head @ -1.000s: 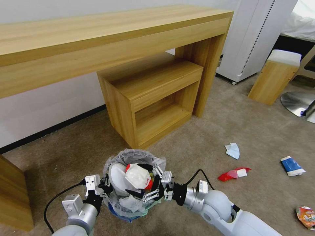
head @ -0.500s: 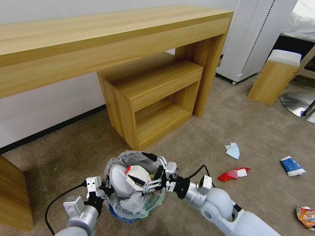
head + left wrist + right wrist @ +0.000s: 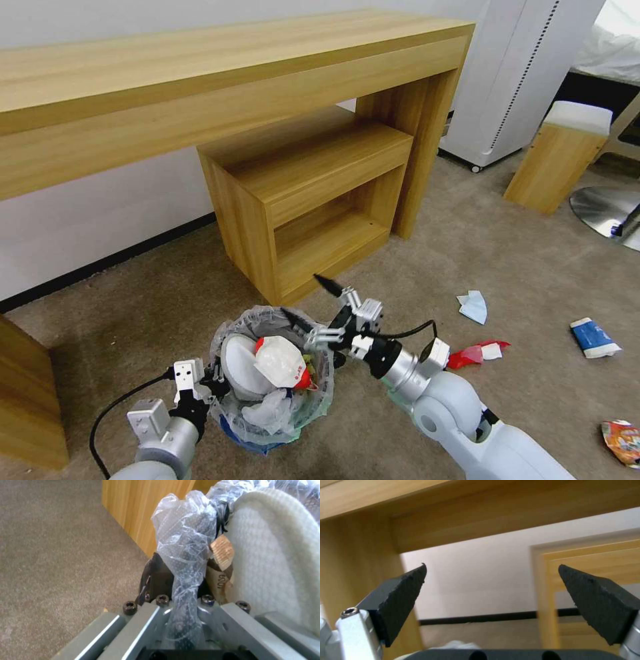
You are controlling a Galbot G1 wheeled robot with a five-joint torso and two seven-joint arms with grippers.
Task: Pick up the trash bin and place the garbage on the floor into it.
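Carpet (image 3: pixel 413 267) lies open to the right, bounded behind by the desk (image 3: pixel 200 73) and cabinet (image 3: pixel 307 193); the bin (image 3: pixel 270 373) sits near the cabinet, stuffed with a slipper (image 3: pixel 240 367). Left gripper (image 3: pixel 200 385) clamps its rim; right gripper (image 3: pixel 313 303), fingers spread and empty, hangs above its far edge; mask (image 3: pixel 473 307), wrapper (image 3: pixel 473 353), packet, snack bag lie apart.

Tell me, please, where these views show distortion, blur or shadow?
Head view: wide-angle bending bows the long desk, and soft shadow lies under the trash bin and beneath the desk. Left wrist view: the left gripper, clamped on the bin's plastic-lined rim, and the white slipper look soft at close range. Right wrist view: the open right gripper has dark fingertips against a bright wall.
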